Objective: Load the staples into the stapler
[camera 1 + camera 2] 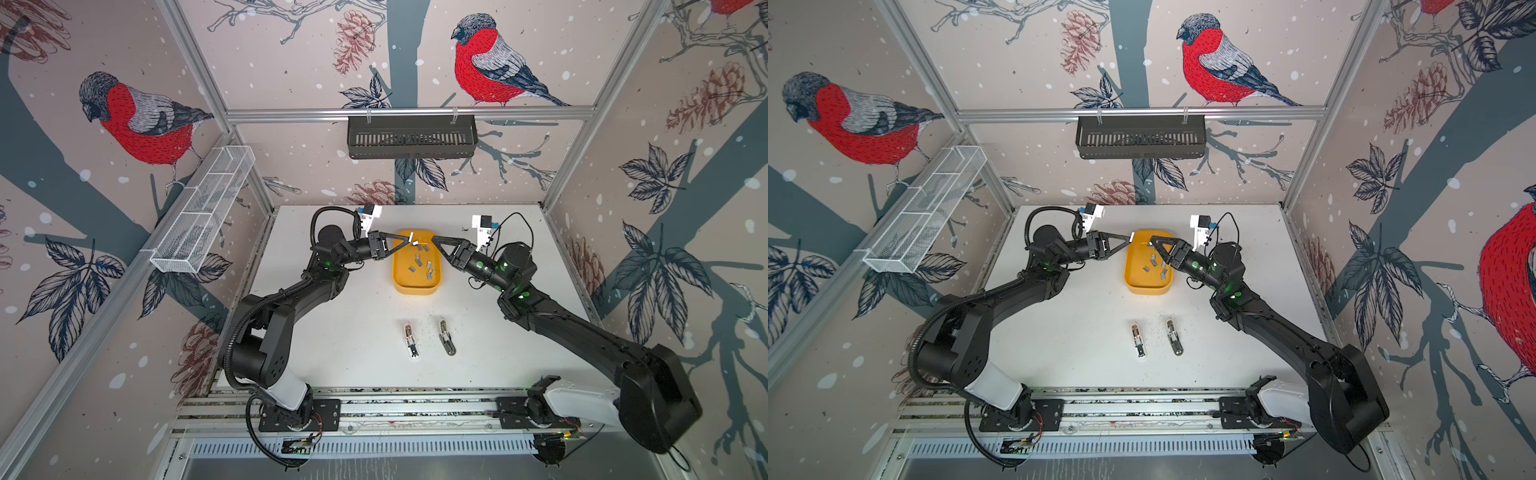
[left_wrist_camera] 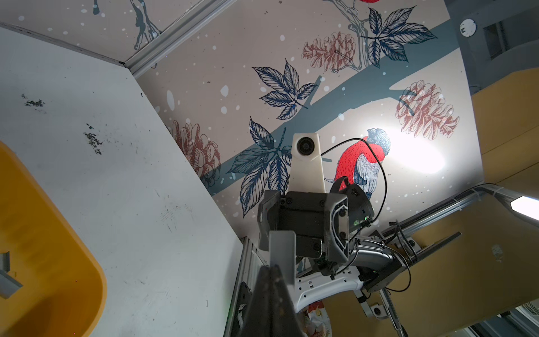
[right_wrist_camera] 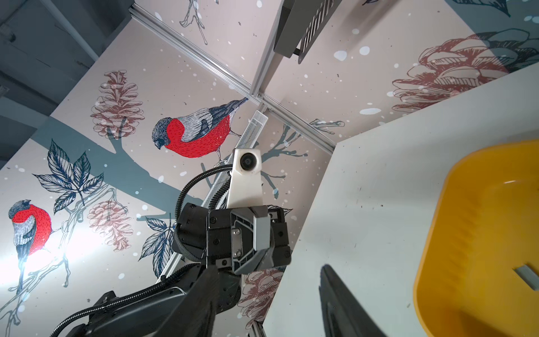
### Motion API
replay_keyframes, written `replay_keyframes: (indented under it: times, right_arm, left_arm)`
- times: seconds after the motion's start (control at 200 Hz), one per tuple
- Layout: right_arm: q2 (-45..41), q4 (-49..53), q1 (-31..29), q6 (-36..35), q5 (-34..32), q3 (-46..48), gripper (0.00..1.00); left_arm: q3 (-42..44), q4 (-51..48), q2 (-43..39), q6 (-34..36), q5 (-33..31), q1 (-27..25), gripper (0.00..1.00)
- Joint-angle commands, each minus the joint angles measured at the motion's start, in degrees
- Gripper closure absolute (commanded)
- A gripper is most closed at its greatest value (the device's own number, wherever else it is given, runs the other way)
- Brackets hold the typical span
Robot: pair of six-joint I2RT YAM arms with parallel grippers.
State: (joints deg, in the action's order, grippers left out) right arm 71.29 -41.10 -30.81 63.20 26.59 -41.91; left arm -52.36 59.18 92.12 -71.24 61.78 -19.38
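Up on the left wall hangs a white wire basket (image 1: pixel 203 212), above the white table (image 1: pixel 332 332). The left arm reaches in from the table's left side. The left gripper (image 1: pixel 407 240) is clenched on a single staple strip (image 2: pixel 281 253). The left wrist view shows that grey strip standing up out of the pinched fingers (image 2: pixel 271 291). In both top views it is held over the far left corner of the yellow tray (image 1: pixel 415 289).

The tray sits about mid-width, toward the table's far edge. The rest of the staples (image 1: pixel 417 258) lie scattered loose on its floor. Behind it, on the back rail, is a black basket (image 1: pixel 411 137).

Nearer the front edge, also about mid-width, two small staplers lie flipped open, side by side but not touching. The white stapler (image 1: pixel 411 343) is on the left and the grey stapler (image 1: pixel 446 337) on the right, with dark specks (image 1: pixel 424 330) on the table between them. Both grippers are well apart from them.

The right gripper (image 1: pixel 435 243) comes in over the tray's far right corner, pointed tip to tip at the left one. Its jaws stand apart with nothing pinched between them. Its tips sit still short of the held strip, with a clear gap between them.
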Motion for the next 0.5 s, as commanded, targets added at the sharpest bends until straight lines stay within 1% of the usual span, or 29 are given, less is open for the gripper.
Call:
replay_keyframes:
  times: [0.0, 0.215, 0.49]
  right_arm:
    - [2.09, -6.21, -0.56, 2.74, -0.78, -0.88, 0.45]
    - [6.34, -9.20, -1.70, 4.82, -1.19, -2.95, 0.48]
    - [9.46, -11.28, -2.96, 5.45, -1.00, -5.31, 0.52]
  left_arm:
    - [0.10, 7.67, 0.43, -4.52, 0.45, 0.13, 1.00]
    - [-0.19, 4.32, -0.09, -2.98, 0.19, 0.27, 1.00]
    - [-0.39, 4.98, 0.68, -5.28, 0.51, 0.28, 1.00]
